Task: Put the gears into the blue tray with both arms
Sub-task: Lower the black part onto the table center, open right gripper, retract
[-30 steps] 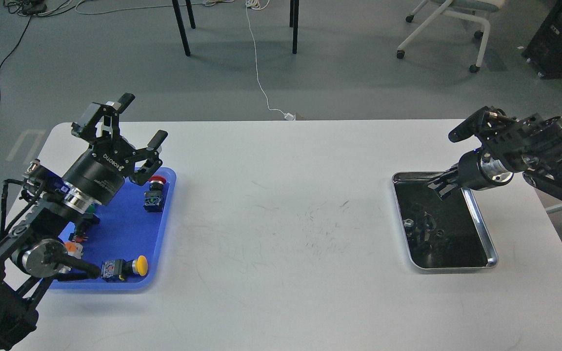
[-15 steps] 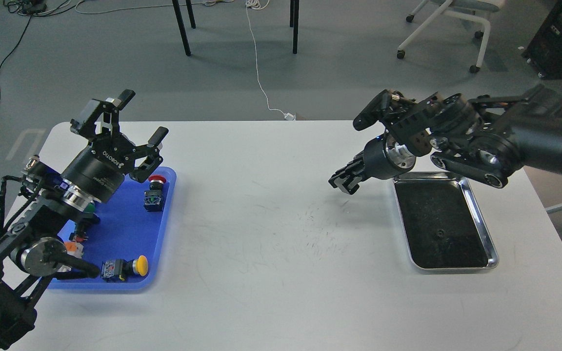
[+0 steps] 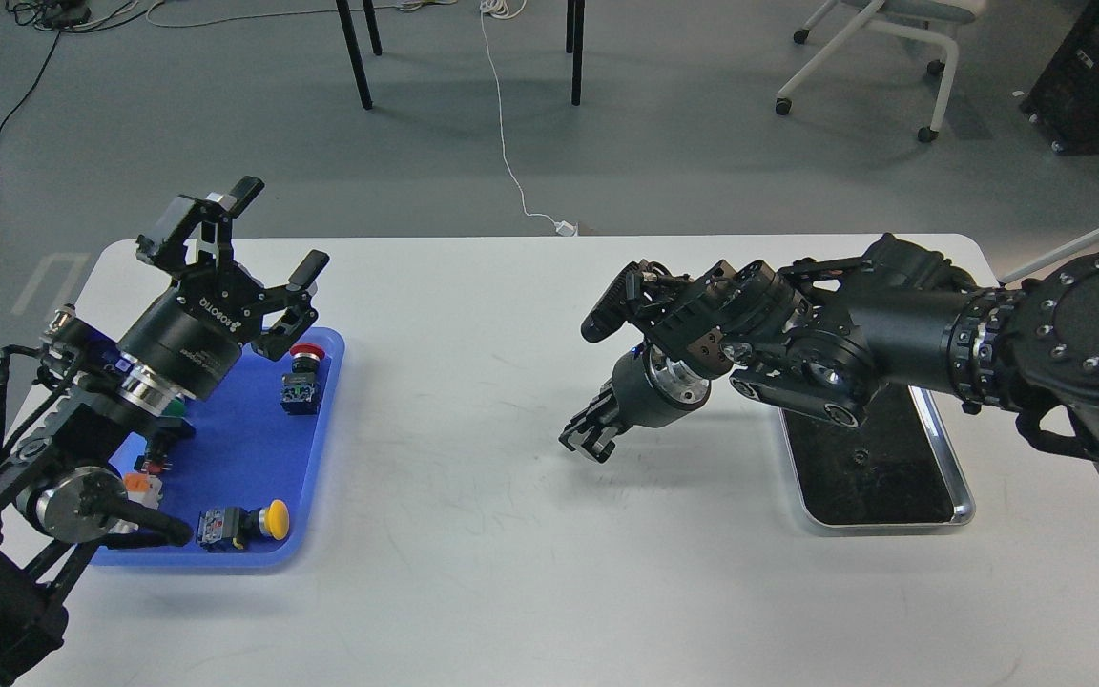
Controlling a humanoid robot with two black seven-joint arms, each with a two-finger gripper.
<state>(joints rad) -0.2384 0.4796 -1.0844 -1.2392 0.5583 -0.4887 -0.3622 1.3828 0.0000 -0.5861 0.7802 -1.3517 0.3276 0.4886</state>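
Tabletop [image 3: 530,534], white, rounded at the corners, scuffed with fine dark marks near the middle, seen from above and behind. Beyond the far edge: grey floor, black table legs [image 3: 353,52], a white cable [image 3: 508,153] trailing to a plug by the table's far edge, black cables at the far left, a white wheeled chair [image 3: 879,48] at the far right.

Blue tray [image 3: 249,448] at the left edge of the table, partly covered by the left arm. On the tray: red-capped push-button switch [image 3: 304,374] near the far right corner, yellow-capped push-button switch [image 3: 244,523] near the near edge, further switch parts half hidden under the arm.

Left gripper [image 3: 268,243] raised above the far end of the blue tray, fingers spread wide, nothing between them.

Silver metal tray [image 3: 950,477] with dark inside near the right edge of the table, far end hidden under the right arm. One tiny gear [image 3: 860,456] visible on the dark floor of that tray; no gear discernible in the blue tray.

Right gripper [image 3: 588,441] extended over the bare middle of the table, left of the metal tray, pointing down and leftward, fingers drawn close together; contents between the tips too small and dark to tell.
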